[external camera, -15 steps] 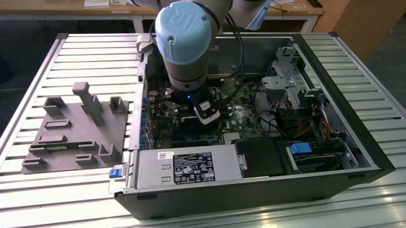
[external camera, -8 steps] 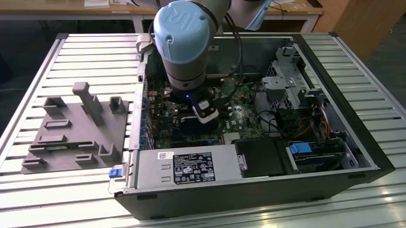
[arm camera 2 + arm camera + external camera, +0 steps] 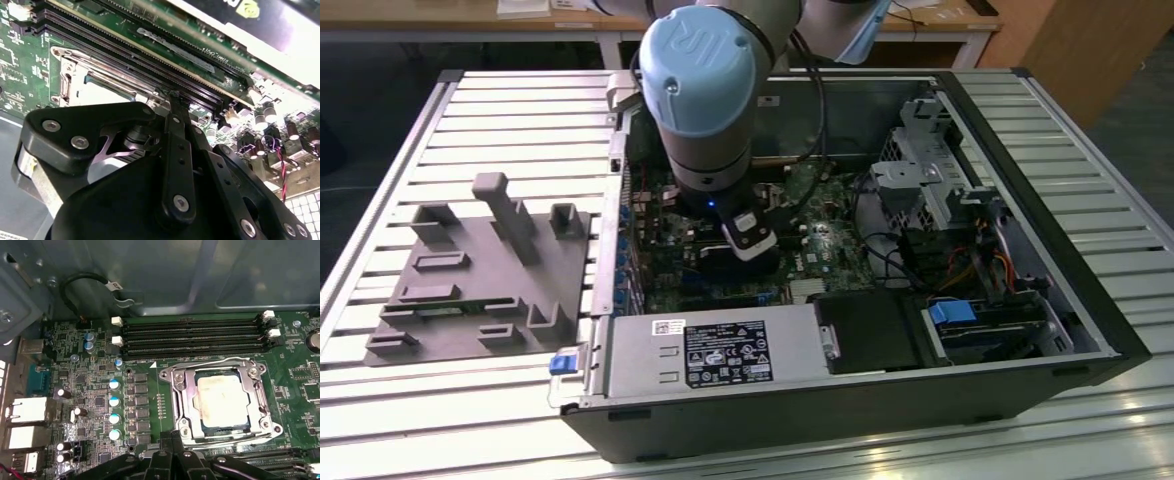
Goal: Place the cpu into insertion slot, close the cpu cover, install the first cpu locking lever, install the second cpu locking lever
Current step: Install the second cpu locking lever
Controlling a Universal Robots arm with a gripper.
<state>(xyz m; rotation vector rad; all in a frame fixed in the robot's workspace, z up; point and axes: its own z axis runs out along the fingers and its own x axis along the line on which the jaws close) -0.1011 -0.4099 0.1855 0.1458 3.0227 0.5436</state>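
In the first wrist view the cpu (image 3: 223, 400), a silver-grey square, lies in the insertion slot (image 3: 198, 381) on the green motherboard. The cpu cover (image 3: 181, 401), a silvery frame, lies flat around it. A thin wire lever (image 3: 210, 363) runs along the cover's side toward the memory slots. My gripper (image 3: 172, 438) is shut, its black fingers pressed together just off one corner of the cover. In the second wrist view the gripper (image 3: 172, 96) tip sits next to the silvery cover (image 3: 112, 81), close to a thin wire. In the exterior view my gripper (image 3: 753, 244) reaches down into the open computer case.
Long black memory slots (image 3: 192, 336) run beside the socket, with capacitors (image 3: 114, 401) and rear ports (image 3: 30, 410) on the other side. A power supply (image 3: 720, 352), drive cage (image 3: 937, 182) and case walls hem in the board. A grey fixture (image 3: 480, 270) lies outside the case.
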